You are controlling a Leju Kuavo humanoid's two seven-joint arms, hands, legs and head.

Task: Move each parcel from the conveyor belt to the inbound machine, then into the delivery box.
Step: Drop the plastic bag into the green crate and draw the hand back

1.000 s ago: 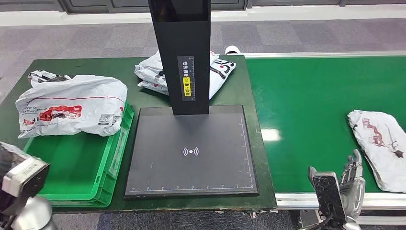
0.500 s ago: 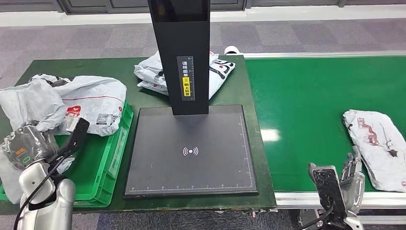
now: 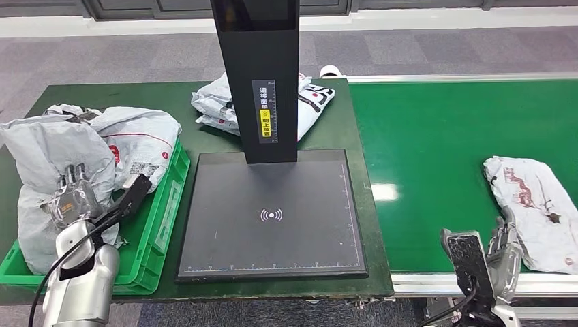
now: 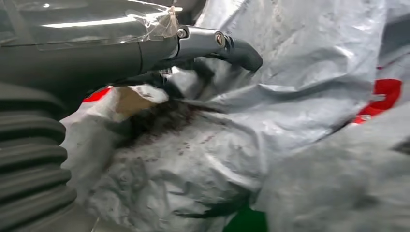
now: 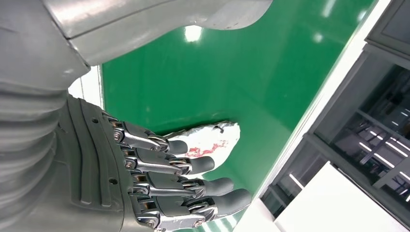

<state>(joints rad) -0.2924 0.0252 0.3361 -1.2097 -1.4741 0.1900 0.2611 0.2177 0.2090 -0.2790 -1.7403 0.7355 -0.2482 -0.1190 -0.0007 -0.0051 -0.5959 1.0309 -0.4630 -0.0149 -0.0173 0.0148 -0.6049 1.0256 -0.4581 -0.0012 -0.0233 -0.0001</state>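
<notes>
Far left: left hand [image 3: 73, 197] letting go of grey parcel [image 3: 51, 170] in left end of green delivery box [image 3: 163, 225]; 2nd bagged parcel [image 3: 140, 139] draped on box's back rim. Soft, crumpled film, prob light but slick; best grabbed by a bunched fold near top. Centre: inbound machine [image 3: 272, 218], plate bare. Right: belt parcel [image 3: 538, 204] lying by conveyor belt [image 3: 436, 150] near edge, right hand [image 3: 506, 245] just beside it, fingers apart, holding nothing.
</notes>
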